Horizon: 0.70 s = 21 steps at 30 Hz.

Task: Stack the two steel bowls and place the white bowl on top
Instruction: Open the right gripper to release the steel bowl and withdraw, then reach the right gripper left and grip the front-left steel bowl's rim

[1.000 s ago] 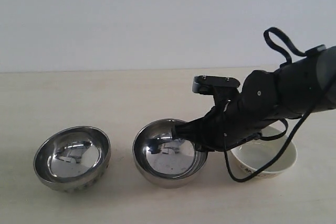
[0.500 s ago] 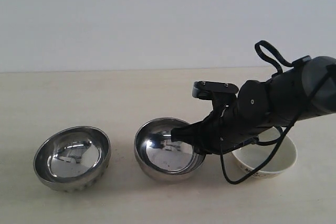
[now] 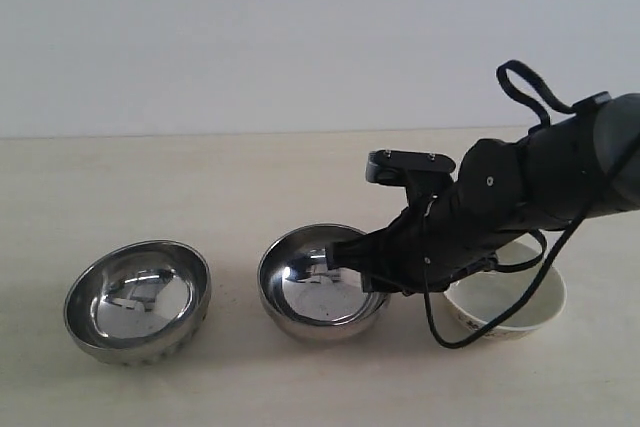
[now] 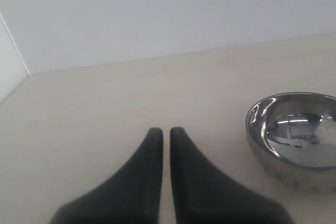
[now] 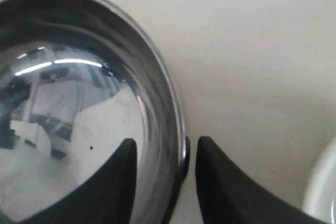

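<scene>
Two steel bowls sit on the table: a dimpled one [image 3: 138, 299] at the left and a smooth one [image 3: 315, 292] in the middle. My right gripper [image 3: 352, 261] is at the smooth bowl's right rim. In the right wrist view the gripper [image 5: 165, 142] is open and straddles the rim of that bowl [image 5: 79, 108], one finger inside, one outside with a small gap. The white bowl [image 3: 510, 309] stands at the right, partly hidden behind my right arm; its edge [image 5: 324, 192] shows in the wrist view. My left gripper [image 4: 161, 129] is shut on nothing, above bare table beside a steel bowl [image 4: 296, 135].
The pale wooden table [image 3: 200, 187] runs back to a plain white wall [image 3: 250, 37]. A black cable loop [image 3: 470, 332] hangs from my right arm in front of the white bowl. The left arm does not show in the exterior view.
The right gripper has shifted slightly at the smooth bowl's rim, and that bowl has rocked a little. The dimpled bowl and white bowl have not moved.
</scene>
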Available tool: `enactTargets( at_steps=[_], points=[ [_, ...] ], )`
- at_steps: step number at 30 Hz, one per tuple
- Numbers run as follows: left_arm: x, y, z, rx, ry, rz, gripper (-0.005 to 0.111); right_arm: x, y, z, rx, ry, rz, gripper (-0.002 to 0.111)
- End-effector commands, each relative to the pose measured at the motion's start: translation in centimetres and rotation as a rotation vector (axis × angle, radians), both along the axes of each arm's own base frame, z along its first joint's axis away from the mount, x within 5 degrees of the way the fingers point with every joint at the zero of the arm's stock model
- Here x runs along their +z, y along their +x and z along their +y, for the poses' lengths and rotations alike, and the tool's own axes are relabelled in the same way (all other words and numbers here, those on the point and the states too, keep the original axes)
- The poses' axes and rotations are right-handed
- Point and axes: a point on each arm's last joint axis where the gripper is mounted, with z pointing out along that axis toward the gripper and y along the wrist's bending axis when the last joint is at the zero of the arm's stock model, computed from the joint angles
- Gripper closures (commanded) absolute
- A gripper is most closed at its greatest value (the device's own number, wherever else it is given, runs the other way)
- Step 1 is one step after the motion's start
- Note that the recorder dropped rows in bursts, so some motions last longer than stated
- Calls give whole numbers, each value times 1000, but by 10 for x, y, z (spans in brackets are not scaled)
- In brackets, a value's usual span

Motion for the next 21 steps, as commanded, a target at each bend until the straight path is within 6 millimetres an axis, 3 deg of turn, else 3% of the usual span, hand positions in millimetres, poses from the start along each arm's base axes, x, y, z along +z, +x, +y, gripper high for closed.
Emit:
enactTargets(
  at_steps=[1,18,21],
  points=[
    [0,0,0,3,-16,-9,103,24,-7,-1,33,14,-14,76],
    [0,0,0,3,-16,-9,103,86,-30,-11,113,55,-105,76],
    [0,0,0,3,-16,-9,103,92,-38,-4,156,52,-115,76]
  ],
)
